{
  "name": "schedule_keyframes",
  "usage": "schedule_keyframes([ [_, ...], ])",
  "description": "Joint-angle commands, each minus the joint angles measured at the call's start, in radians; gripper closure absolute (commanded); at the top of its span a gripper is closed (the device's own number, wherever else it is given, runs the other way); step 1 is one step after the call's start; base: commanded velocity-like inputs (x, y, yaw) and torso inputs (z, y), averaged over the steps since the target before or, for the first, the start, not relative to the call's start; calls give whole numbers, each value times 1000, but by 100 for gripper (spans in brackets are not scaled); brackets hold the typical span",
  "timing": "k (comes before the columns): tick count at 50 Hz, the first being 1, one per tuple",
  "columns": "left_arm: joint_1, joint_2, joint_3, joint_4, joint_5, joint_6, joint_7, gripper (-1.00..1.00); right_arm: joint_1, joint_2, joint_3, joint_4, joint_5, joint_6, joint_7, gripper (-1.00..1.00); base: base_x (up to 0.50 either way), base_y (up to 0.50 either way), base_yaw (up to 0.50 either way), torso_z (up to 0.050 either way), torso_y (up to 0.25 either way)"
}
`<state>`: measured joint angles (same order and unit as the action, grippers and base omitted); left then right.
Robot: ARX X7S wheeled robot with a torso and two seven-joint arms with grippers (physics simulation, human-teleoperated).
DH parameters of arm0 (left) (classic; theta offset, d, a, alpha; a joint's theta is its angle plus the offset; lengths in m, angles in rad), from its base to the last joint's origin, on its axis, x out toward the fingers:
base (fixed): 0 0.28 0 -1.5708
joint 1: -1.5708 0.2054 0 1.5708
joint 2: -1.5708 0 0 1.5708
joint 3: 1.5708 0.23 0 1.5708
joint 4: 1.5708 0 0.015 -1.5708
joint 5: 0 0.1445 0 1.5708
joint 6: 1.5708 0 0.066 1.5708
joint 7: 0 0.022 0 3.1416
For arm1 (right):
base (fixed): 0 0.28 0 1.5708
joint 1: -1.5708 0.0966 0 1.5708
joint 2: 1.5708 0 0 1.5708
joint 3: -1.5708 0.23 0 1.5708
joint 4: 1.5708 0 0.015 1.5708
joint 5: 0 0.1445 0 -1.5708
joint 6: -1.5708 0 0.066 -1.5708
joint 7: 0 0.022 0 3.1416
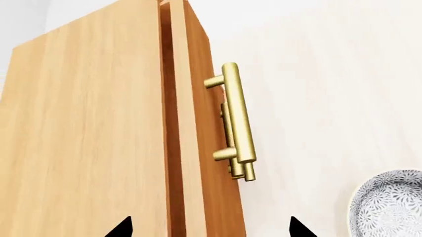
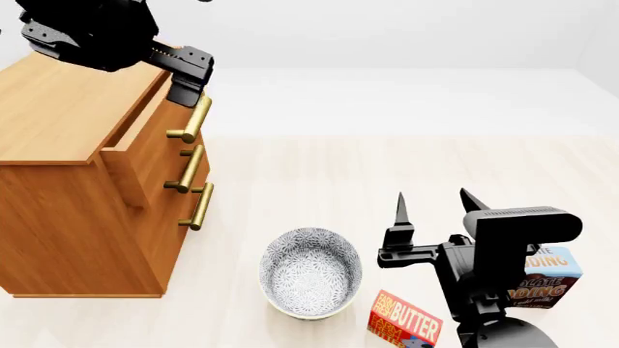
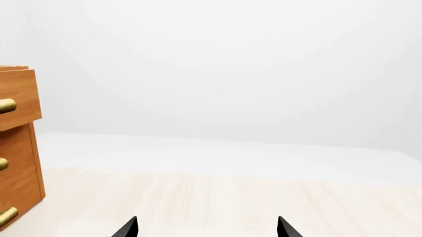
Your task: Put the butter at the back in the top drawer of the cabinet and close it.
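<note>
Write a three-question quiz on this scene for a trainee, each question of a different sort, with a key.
1. True or false: the top drawer of the cabinet is pulled partly out.
2. Multiple choice: the butter lies on the floor beside
A) the patterned bowl
B) the cabinet's lowest handle
C) the cabinet's top
3. Fill in: the right pincer is ____ and holds nothing.

Key
1. True: its front stands forward of the two drawers below, with a gap behind it.
2. A: the butter is just to the bowl's right, near the chocolate pudding box.
3. Open: its two fingertips stand apart, over bare floor.
</note>
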<state>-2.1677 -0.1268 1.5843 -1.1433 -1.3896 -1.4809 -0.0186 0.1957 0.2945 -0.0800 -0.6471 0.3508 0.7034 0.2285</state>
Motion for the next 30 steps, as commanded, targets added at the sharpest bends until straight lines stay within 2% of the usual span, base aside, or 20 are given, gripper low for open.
schedule_keyframes([
  [1, 19, 110, -25, -165, 348, -11, 282, -100, 1, 6, 0, -5, 7, 2, 4, -100, 0, 0, 0, 0, 0],
  [5, 50, 123, -220, -165, 619, -47, 359, -100, 1, 8, -2, -5, 9, 2, 5, -100, 0, 0, 0, 0, 0],
  [8, 70, 127, -281, -162, 722, -58, 396, -100, 1, 9, -2, -4, 10, 1, 6, -100, 0, 0, 0, 0, 0],
  [30, 158, 127, -417, -163, 872, -68, 420, -100, 2, 16, -4, 17, 17, -16, 8, -100, 0, 0, 0, 0, 0],
])
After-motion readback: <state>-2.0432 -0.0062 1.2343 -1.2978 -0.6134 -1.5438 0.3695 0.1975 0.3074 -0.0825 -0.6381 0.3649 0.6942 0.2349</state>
